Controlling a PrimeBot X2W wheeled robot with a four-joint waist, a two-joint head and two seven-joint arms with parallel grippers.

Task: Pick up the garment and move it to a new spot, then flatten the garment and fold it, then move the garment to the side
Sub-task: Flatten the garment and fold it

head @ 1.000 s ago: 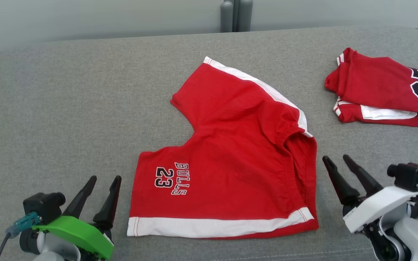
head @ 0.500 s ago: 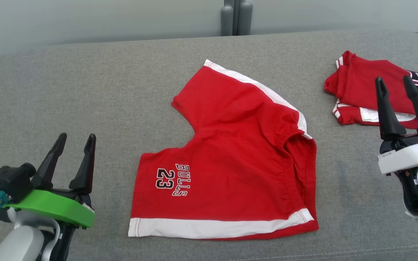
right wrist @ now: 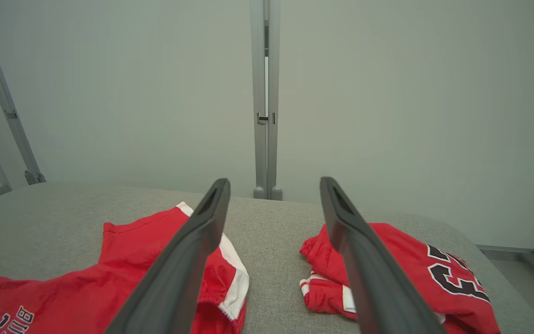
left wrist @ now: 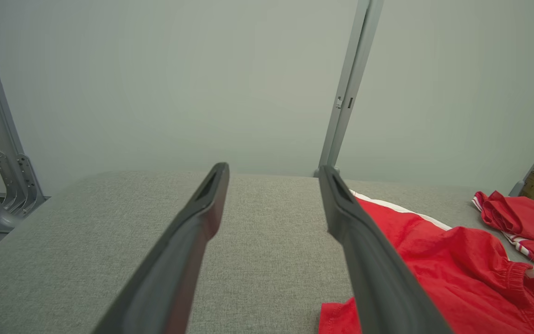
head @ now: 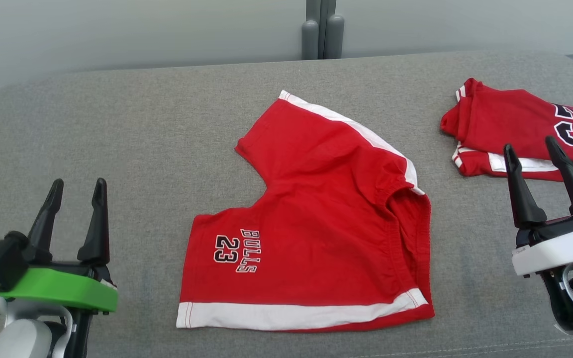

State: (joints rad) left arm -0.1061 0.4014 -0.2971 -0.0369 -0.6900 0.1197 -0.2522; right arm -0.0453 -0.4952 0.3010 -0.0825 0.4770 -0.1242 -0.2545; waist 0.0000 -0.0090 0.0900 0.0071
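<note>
A grey woven surface with rounded far corners carried two red pieces; whether it was a padded table or a cushion was hard to tell. The shorts lay spread flat at the centre, one leg reaching toward 12 o'clock, the other toward 8 o'clock and printed "BULLS 23". A white band ran along their 6 o'clock edge, and the gathered waist faced 3 o'clock. A folded jersey lay at 2 o'clock, well apart from the shorts.
</note>
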